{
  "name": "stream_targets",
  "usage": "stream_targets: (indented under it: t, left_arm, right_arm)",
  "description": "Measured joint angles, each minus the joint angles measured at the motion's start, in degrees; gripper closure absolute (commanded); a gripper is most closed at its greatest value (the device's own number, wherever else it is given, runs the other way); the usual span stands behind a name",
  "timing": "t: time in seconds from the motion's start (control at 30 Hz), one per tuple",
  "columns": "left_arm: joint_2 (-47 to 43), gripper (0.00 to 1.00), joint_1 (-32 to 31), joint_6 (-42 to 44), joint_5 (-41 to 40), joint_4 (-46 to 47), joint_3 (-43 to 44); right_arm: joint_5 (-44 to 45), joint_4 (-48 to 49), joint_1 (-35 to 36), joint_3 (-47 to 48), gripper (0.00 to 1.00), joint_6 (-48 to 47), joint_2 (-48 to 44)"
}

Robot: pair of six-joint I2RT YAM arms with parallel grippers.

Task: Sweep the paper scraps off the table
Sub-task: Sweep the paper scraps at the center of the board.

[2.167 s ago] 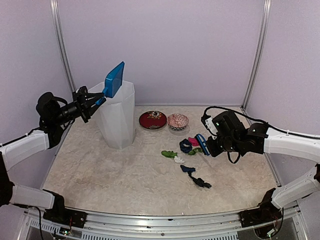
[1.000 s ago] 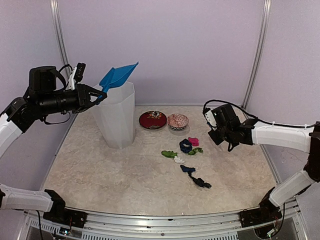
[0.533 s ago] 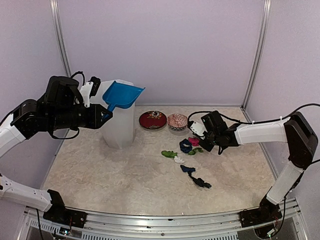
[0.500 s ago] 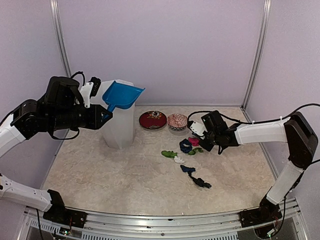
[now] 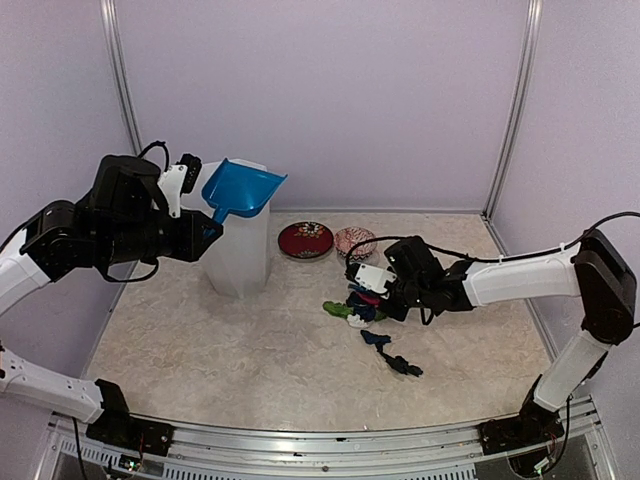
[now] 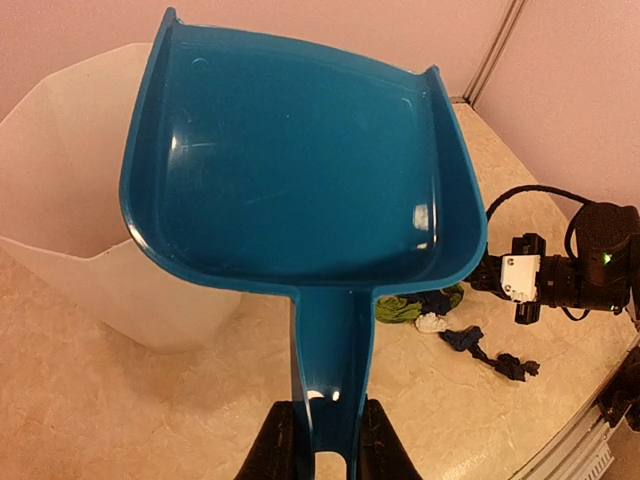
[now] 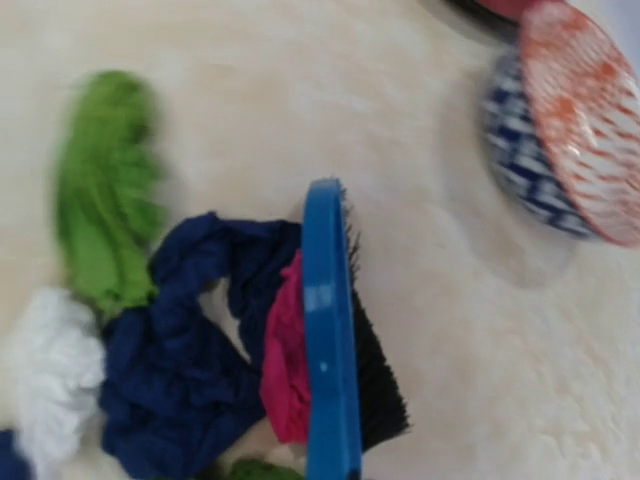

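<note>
Sweeping looks barely begun: the paper scraps lie bunched mid-desk. The left claw clamps the empty dustpan aloft. The right claw, seemingly clamped on the brush, sets it against them.

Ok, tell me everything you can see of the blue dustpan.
The blue dustpan is glossy, plastic-looking: a shallow scoop with raised side and back walls and a short flat handle. It is empty. The left gripper clamps the handle, holding it aloft, open face up, by the top of the white bin.
</note>
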Motion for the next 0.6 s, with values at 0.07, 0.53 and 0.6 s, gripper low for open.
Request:
stream_targets:
  t: [0.07,0.53,0.6]
  left_arm:
    - [0.0,1.0,-0.4,0.1,-0.2,0.0,0.0]
    - [0.5,1.0,-4.7,0.4,-0.8,1.0,-2.4]
    - [0.6,1.0,-5.9,0.4,-1.1,1.1,-2.9]
  right_arm:
    - [0.0,-0.2,1.9,-1.7,1.0,-0.1,-1.6]
    - [9.3,-7.6,11.2,-6.2,1.0,1.4,-18.4]
    - [11.9,-9.0,11.2,-5.4,1.0,2.8,-19.9]
